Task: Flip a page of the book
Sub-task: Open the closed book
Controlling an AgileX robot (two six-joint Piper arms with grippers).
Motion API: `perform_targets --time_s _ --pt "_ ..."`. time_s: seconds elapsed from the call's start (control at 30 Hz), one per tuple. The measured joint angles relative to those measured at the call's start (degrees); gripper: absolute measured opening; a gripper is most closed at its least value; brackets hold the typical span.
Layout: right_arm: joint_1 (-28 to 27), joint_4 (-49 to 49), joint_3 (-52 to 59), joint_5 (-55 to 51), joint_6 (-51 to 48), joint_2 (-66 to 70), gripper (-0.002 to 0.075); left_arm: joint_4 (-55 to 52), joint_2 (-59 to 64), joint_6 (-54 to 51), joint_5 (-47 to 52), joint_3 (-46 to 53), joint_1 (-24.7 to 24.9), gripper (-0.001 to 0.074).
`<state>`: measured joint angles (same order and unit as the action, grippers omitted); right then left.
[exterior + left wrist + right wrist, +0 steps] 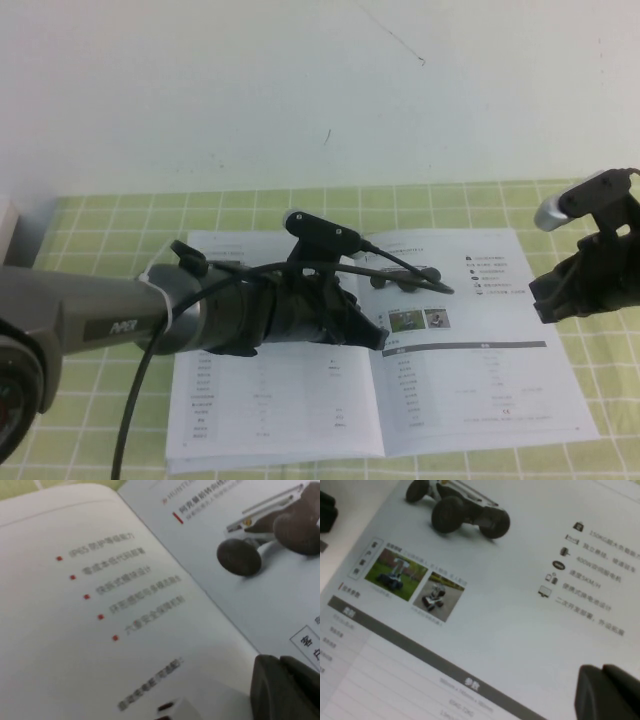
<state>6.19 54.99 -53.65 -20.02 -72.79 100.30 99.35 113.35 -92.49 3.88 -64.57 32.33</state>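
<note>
My right gripper [543,300] has its fingers closed on nothing; it hangs just over the outer edge of the book's [470,400] right-hand page [480,330], on the side away from the spine. From its wrist camera I see the dark fingertips [607,692] pressed together above that page's glossy sheet, with the wheeled robot photo [457,510] and the grey-headed table [420,650] beyond them.

My left gripper [365,335] sits over the spine, its arm stretched across the left-hand page [230,400]. Its fingers are closed; its wrist camera only catches a dark tip [287,687] low above the fold.

The book lies open and flat on the green checked cloth [100,220], both visible pages down, no sheet lifted or curled that I can make out.

So I judge the turn done: the turned page looks to lie on the left already, nothing grips or lifts it. Left to do: lift my left gripper off the book and draw it back.
</note>
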Motion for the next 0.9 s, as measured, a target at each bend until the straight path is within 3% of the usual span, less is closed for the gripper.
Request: perform_targets --time_s 0.37,0.57,0.9 --pt "0.64 13.16 -0.08 2.20 -14.14 1.74 -0.0002 0.00 -0.05 3.36 1.19 0.98 -0.10 -0.0004" --pt "2.65 23.79 -2.30 -0.68 -24.67 3.46 -0.0002 0.00 -7.62 2.45 2.71 1.76 -0.10 -0.0004" --pt "4.37 27.15 -5.17 5.36 -25.78 12.28 -0.0002 -0.57 -23.84 2.15 0.45 2.50 -0.10 -0.0004"
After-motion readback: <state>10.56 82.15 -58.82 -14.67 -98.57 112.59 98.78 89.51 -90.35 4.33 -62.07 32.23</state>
